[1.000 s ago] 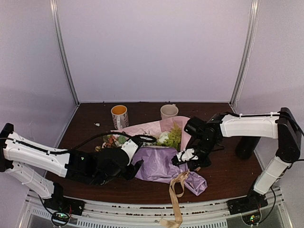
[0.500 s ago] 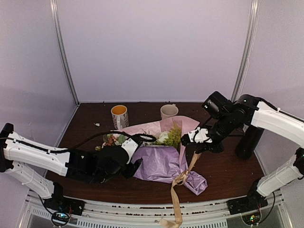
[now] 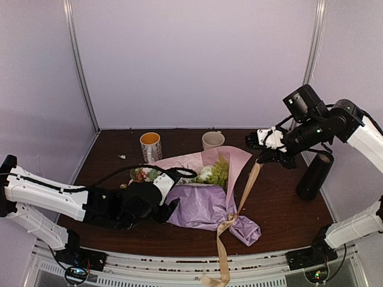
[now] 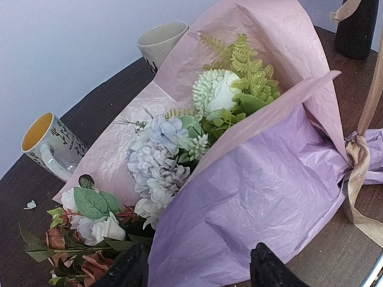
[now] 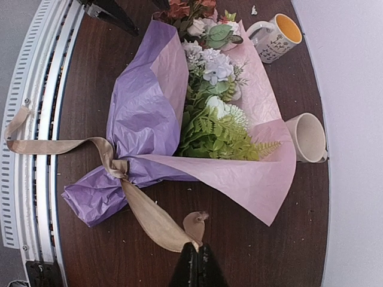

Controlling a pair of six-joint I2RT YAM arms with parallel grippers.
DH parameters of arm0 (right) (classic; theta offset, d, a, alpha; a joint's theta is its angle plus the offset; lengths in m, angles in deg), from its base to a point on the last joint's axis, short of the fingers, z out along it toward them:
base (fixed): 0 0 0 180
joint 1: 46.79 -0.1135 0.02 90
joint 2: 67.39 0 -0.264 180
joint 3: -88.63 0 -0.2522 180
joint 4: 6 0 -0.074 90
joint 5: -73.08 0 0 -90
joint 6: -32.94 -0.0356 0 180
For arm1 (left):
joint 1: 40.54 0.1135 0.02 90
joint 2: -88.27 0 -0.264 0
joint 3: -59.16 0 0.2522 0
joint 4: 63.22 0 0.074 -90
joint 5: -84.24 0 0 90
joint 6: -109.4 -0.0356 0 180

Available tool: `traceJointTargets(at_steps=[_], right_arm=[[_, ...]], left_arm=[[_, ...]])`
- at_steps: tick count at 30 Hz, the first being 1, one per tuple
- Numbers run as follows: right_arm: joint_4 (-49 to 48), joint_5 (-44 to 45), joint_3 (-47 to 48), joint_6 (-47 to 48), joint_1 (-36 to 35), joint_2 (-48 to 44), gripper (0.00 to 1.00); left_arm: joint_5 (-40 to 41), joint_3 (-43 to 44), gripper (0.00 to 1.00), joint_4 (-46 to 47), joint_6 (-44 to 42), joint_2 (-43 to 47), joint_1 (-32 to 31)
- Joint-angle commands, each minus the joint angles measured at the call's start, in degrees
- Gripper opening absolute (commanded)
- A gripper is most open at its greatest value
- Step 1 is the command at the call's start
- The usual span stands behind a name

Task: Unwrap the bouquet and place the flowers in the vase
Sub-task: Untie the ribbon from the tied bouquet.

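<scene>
Crinkled paper in two sheets, lilac over pink, wraps the bouquet, which lies on its side in the middle of the dark wooden table, its tied end towards the near edge. The paper is thin, matte and finely creased. It opens like a cone, and the flowers lie inside it: a pale blue-lilac cluster, a round white pompom with a soft white bloom against it, and feathery green fern. Peach and white roses with leaves spill past the paper's mouth onto the wood.

A flat beige ribbon with a satin sheen is knotted round the narrow end. One tail runs up taut from the knot to the right gripper, which is clamped on its end, raised above the table near the vase. The other tail trails over the table's front rail.

The left gripper sits low at the lilac sheet's near edge. Its black fingers are spread, with the paper lying unsqueezed between them.

The vase, a slim matte black cylinder, stands upright at the right of the table, apart from the bouquet; its inside does not show. Behind the bouquet stand two ceramic mugs: a patterned mug glazed orange inside, and a cream mug, pale within.
</scene>
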Motion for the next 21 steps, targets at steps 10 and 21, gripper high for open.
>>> traceJointTargets(at_steps=[10, 21], right_arm=[[0.58, -5.5, 3.54, -2.54, 14.13, -2.25, 0.0], [-2.34, -8.78, 6.7, -8.32, 18.18, -5.04, 0.0]], left_arm=[[-0.92, 1.32, 0.61, 2.55, -1.05, 0.44, 0.33], [-1.27, 1.54, 0.6, 2.92, -0.96, 0.09, 0.33]])
